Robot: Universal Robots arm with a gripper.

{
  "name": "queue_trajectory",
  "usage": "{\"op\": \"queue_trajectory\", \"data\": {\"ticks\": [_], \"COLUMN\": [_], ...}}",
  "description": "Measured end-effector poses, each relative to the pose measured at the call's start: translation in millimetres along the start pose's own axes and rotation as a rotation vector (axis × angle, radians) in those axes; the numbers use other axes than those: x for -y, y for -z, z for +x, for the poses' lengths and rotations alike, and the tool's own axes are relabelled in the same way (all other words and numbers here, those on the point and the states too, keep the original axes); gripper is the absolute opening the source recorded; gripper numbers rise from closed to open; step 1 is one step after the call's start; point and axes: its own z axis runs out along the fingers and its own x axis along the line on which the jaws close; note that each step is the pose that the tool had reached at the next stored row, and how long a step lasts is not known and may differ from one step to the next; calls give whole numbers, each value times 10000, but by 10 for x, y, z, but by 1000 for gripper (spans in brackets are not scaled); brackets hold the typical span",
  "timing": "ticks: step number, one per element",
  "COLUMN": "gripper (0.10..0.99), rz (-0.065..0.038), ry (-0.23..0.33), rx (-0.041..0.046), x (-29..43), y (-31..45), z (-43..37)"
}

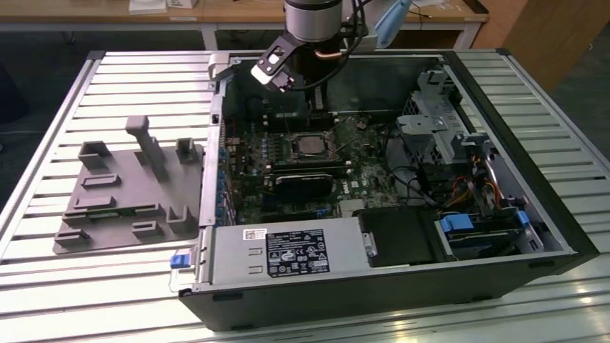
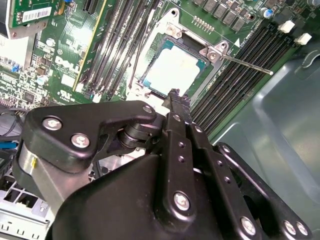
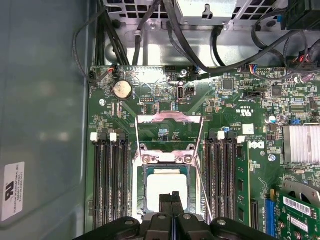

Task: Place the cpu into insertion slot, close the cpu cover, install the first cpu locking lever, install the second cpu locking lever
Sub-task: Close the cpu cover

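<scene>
Exterior view: arm (image 1: 311, 21) hung over case (image 1: 533, 214), above slot (image 1: 288, 145).

Second wrist view: gripper (image 2: 174, 95) fingers pressed together, nothing held. Tip just over cpu (image 2: 175, 70). Cpu seated in slot. Lever (image 2: 245, 64) unlatched.

First wrist view: cover (image 3: 170, 118) stood open. Risks judged: cpu tilted and pins bent if pushed by tip; cover snagged on lever.

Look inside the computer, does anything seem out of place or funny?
The cpu sits flat in the insertion slot, but the cpu cover is flipped open rather than down over it, and a thin locking lever sticks out loose to one side. Nothing looks spilled or broken.
</scene>
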Motion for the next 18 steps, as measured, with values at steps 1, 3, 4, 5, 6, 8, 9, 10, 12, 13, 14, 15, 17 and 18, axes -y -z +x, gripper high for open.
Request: {"op": "queue_trajectory", "data": {"ticks": [1,3,4,5,6,8,9,10,12,13,14,15,17,18], "gripper": [102,102,102,102,102,102,102,102,102,102,102,102,102,102], "rz": [-1,-3,-3,-3,-4,-5,-5,-4,-2,-2,-3,-3,-3,-3], "ry": [0,-1,0,0,-1,-1,0,0,0,0,0,0,-1,-1], "rx": [-1,-4,-4,-4,-5,-8,-7,-6,-3,-3,-4,-4,-5,-5], "x": [-1,-3,-5,-6,-6,-6,-6,-6,-22,-34,-48,-61,-90,-105], "y": [9,35,51,64,67,67,67,68,68,67,65,64,61,60], "z": [0,0,0,0,0,0,0,0,1,1,1,1,2,2]}}
